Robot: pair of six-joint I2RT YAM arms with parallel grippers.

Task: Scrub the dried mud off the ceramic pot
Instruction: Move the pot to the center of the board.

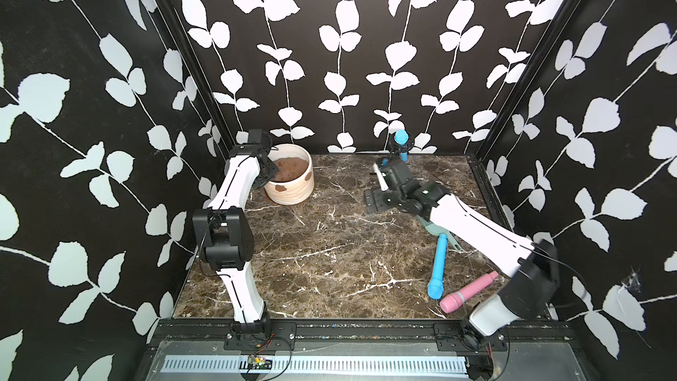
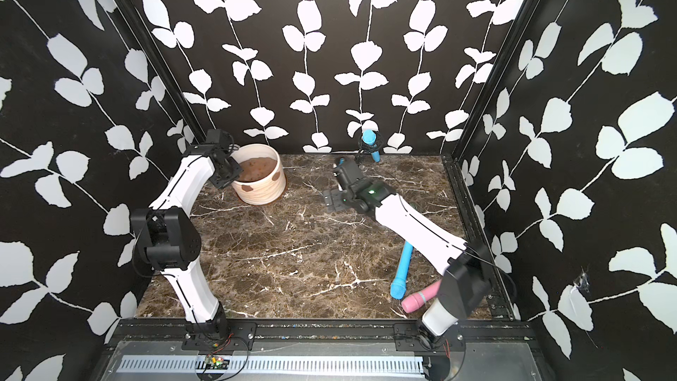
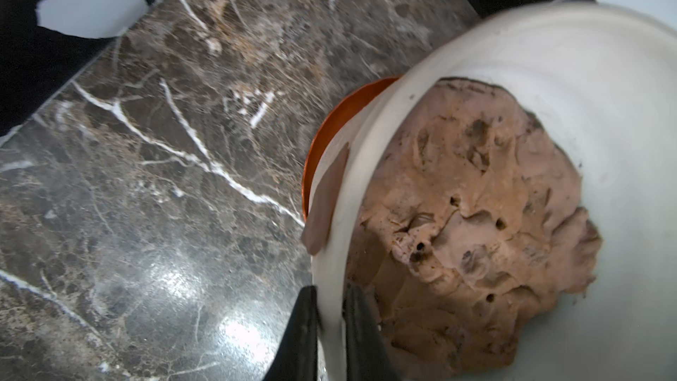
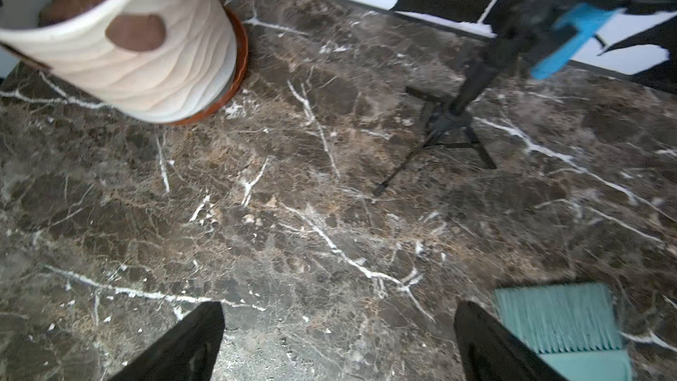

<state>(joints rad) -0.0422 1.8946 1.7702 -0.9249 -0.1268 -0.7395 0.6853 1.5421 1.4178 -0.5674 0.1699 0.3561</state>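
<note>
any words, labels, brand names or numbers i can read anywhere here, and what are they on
No text can be read in any view.
ceramic pot: no lettering, only brown mud patches on its ribbed side.
lying blue microphone, pink microphone, teal brush: no print visible.
small circuit board: too small to read any marking.

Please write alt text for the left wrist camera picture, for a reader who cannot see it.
The left pincer is shut on the rim of the ceramic pot, one finger outside the wall, one inside. Lumpy brown soil lies in the pot; a flat dried mud patch sticks to its outer wall.
</note>
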